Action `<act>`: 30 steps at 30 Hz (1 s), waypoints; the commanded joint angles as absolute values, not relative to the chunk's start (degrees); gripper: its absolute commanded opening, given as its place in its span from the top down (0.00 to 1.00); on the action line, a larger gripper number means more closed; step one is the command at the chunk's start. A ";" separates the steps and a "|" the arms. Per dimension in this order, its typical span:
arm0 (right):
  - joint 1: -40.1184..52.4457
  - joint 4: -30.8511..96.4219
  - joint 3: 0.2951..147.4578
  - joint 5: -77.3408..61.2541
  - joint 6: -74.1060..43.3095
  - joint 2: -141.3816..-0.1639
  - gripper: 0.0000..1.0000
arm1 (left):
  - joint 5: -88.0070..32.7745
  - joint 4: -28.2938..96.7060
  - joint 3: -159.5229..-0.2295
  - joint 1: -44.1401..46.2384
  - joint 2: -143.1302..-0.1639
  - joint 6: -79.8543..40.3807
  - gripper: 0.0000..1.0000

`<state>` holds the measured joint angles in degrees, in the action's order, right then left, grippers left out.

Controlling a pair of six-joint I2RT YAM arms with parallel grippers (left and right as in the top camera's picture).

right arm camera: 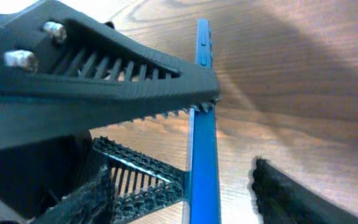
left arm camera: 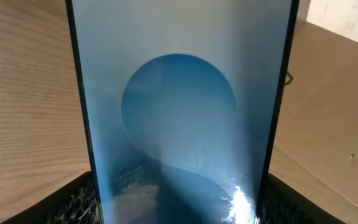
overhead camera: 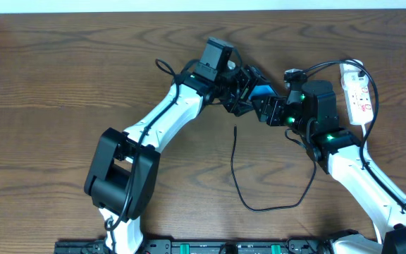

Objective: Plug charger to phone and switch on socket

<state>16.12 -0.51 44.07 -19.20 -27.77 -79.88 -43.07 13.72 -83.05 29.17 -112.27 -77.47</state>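
The phone (left arm camera: 179,112) fills the left wrist view, its blue screen with a darker circle facing the camera. My left gripper (left arm camera: 179,208) is shut on its two long edges and holds it above the table; in the overhead view the left gripper (overhead camera: 244,88) holds the phone (overhead camera: 263,90) at centre back. In the right wrist view the phone (right arm camera: 204,124) shows edge-on between my right gripper's (right arm camera: 179,196) open fingers, with a gap on each side. The charger cable (overhead camera: 249,201) lies loose on the table, its connector tip (overhead camera: 235,130) free. The socket (overhead camera: 358,95) lies at the right.
The left gripper's fingers (right arm camera: 104,81) cross the right wrist view right next to my right fingers. The charger cable loops in front of the right arm (overhead camera: 344,166). A light board (left arm camera: 328,124) lies behind the phone in the left wrist view.
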 commanded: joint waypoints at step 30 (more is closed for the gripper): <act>16.60 -0.23 44.80 -18.33 -27.83 -79.88 0.99 | -42.57 13.34 -83.50 29.34 -109.60 -78.26 0.92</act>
